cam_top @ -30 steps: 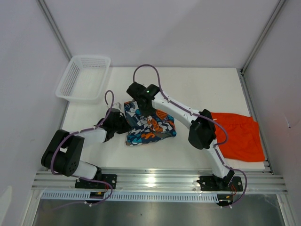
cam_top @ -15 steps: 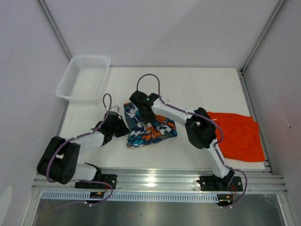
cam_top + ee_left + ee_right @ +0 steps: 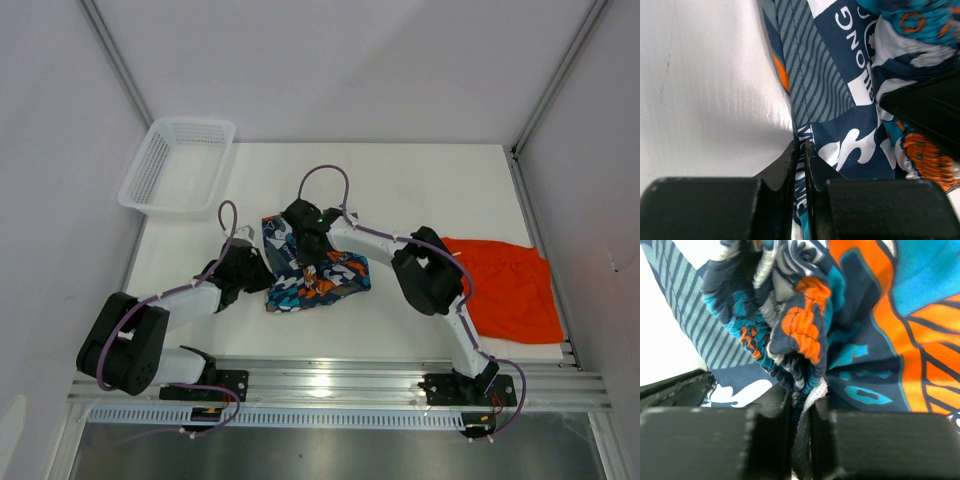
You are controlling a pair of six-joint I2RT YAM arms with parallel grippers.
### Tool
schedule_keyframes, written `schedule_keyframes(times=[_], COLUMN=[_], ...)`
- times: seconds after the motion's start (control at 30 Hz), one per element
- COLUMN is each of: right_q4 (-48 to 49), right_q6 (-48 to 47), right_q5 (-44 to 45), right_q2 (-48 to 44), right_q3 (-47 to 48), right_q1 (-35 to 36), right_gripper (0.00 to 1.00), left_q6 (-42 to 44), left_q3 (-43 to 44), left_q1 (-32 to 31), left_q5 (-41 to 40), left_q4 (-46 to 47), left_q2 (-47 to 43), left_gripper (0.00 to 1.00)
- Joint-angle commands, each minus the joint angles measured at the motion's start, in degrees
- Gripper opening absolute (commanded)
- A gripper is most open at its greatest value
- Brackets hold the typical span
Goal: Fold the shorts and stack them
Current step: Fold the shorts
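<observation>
The printed shorts [image 3: 335, 281] lie bunched at the table's middle, partly folded over. My left gripper [image 3: 262, 272] is at their left edge. In the left wrist view the left gripper [image 3: 803, 147] is shut on a thin hem of the printed shorts [image 3: 840, 90]. My right gripper [image 3: 312, 262] reaches down onto the pile from behind. In the right wrist view the right gripper [image 3: 801, 400] is pinched on the gathered waistband of the printed shorts [image 3: 880, 315]. The orange shorts [image 3: 510, 285] lie flat at the right edge, touched by neither gripper.
A white mesh basket [image 3: 178, 165] stands at the back left corner. The right arm's elbow [image 3: 428, 280] hangs over the table between the two pairs of shorts. The right gripper's black body [image 3: 925, 110] shows close by in the left wrist view.
My right gripper has come down with the waistband, lowering it onto the printed shorts. The left gripper keeps its hold and has barely shifted.
</observation>
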Motion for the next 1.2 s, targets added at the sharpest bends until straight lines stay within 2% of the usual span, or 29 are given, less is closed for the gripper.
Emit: schedule_keyframes(times=[0.0, 0.07, 0.5, 0.73, 1.17], right_q4=[8.4, 8.6, 8.3, 1.0, -1.5], right_q6=[3.8, 3.8, 4.3, 0.3, -0.9], right_q5=[-2.0, -2.0, -2.5, 1.4, 1.8], right_q2=[-6.0, -6.3, -5.2, -6.9, -8.2], right_q3=[-3.6, -3.3, 0.5, 3.2, 6.4], right_q1=[-1.5, -1.7, -1.1, -1.6, -0.8], right_gripper=[0.05, 0.0, 0.0, 0.0, 0.0], left_q6=[-0.9, -0.9, -0.6, -0.4, 0.1], left_q3=[-1.1, -1.0, -0.7, -0.1, 0.6], left_q1=[-0.9, -1.1, -1.5, -1.5, -1.5], left_q5=[-0.3, -0.2, -1.0, -1.5, -2.3], left_q4=[0.3, 0.3, -0.9, -1.9, -3.7], left_q2=[-0.3, -0.3, -0.7, -1.3, -2.4], left_gripper=[0.13, 0.13, 0.12, 0.11, 0.11])
